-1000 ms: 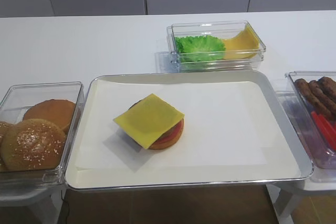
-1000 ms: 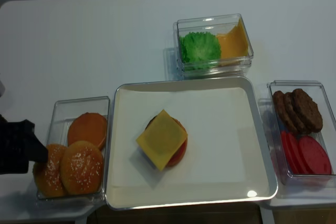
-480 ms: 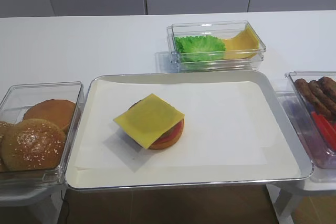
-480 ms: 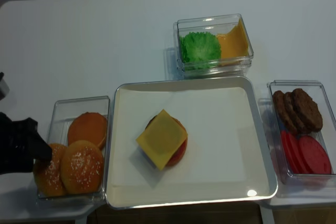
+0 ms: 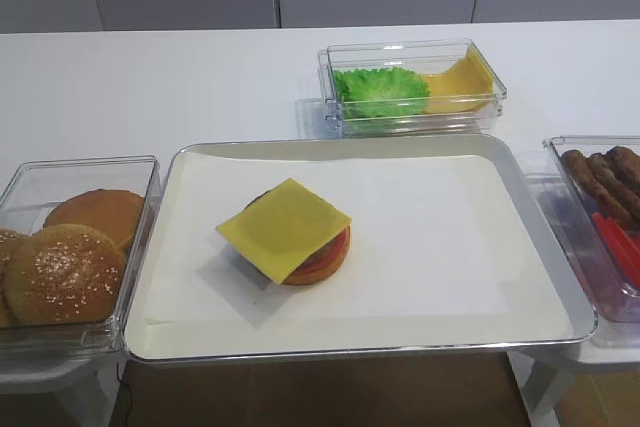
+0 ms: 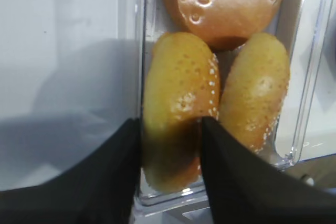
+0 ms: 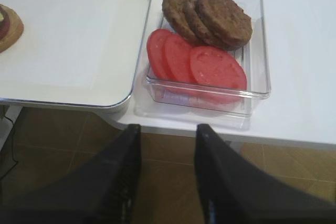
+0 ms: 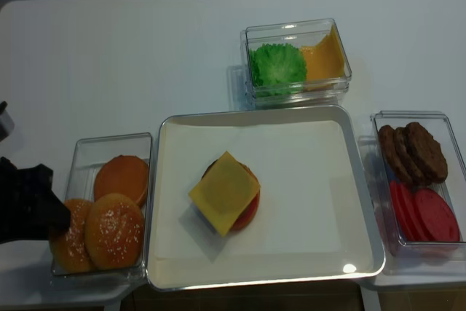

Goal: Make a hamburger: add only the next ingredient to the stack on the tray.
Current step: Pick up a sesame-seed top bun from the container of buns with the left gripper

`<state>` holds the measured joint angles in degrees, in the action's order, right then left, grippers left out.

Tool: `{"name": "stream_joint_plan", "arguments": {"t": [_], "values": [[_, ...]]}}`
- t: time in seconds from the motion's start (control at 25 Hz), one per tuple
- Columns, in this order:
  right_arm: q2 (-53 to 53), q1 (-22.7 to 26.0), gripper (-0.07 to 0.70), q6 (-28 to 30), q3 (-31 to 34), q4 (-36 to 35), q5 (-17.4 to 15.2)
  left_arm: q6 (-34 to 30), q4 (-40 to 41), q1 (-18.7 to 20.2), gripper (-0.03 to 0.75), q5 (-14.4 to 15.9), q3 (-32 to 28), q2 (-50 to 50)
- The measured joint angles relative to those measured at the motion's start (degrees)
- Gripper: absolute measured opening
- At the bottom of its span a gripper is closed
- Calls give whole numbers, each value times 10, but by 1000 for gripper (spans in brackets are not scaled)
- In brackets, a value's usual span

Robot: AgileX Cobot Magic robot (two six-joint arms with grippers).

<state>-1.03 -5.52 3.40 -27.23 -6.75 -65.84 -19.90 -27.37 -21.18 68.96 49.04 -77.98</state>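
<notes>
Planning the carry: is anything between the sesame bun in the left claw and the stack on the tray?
The tub wall and the second sesame bun lie between the claw's sesame bun and the stack. Above them, nothing visible.

In our left wrist view, the left gripper (image 6: 170, 145) fills the bottom of the frame, its two dark fingers (image 6: 119, 174) pressed against either side of a sesame-seeded bun (image 6: 176, 108) standing on edge in a clear tub (image 6: 304, 66). A second seeded bun (image 6: 254, 95) leans just right of it, touching. Above both, at the top centre, we see a smooth brown bun (image 6: 223, 3). White table (image 6: 58, 51) fills the left.
</notes>
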Motion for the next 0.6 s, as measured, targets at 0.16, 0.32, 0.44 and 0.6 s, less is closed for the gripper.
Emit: {"name": "stream_joint_plan", "arguments": {"t": [0.16, 0.32, 0.44, 0.6], "values": [[0, 0, 260, 0, 0, 0, 0, -1, -1, 0, 225, 1, 0, 0], [0, 0, 260, 0, 0, 0, 0, -1, -10, 0, 174, 5, 1, 0], [0, 0, 260, 0, 0, 0, 0, -2, -13, 0, 148, 4, 1, 0], [0, 0, 260, 0, 0, 0, 0, -8, -13, 0, 145, 5, 1, 0]]}}
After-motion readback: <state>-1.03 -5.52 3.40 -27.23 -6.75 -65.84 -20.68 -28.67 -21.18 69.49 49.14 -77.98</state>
